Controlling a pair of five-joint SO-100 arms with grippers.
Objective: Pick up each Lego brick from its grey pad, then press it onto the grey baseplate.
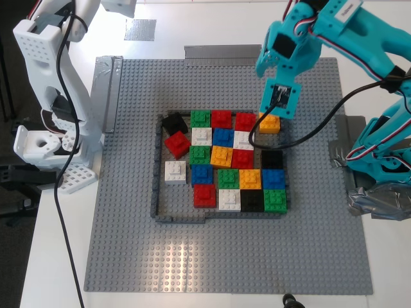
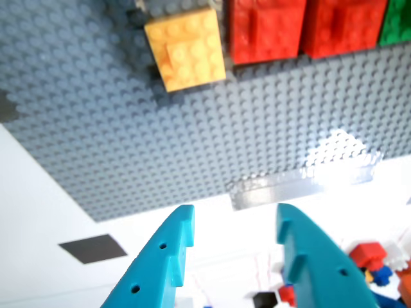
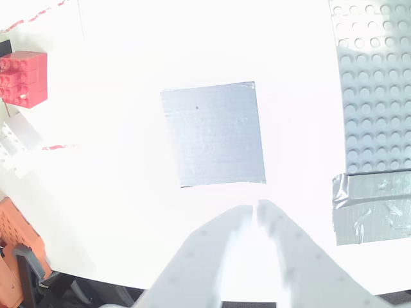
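Exterior view: the grey baseplate (image 1: 128, 256) fills most of the white table, its corners taped down with silvery patches, and near its middle sits a low dark-grey brick frame (image 1: 156, 170) packed with coloured bricks. My turquoise arm, the one carrying my first gripper (image 2: 234, 240), reaches in from the exterior view's right and hangs above the far right corner of that frame. My white arm stands at the exterior view's left edge, beside the baseplate.

In the first wrist view, the first gripper's two turquoise fingers (image 2: 167, 256) stand apart with nothing between them, above the bare studs at the baseplate's far edge.

In the second wrist view, my second gripper (image 3: 257, 212) has its white tips nearly touching, with nothing in them, poised over a bare grey pad (image 3: 215, 135) on the white table just off the baseplate's corner. A red Lego brick (image 3: 24, 78) lies on the table well apart from that pad.

The orange Lego brick (image 1: 270, 123) sits on the baseplate at the frame's far right corner, just beside a red one, and near the first gripper.
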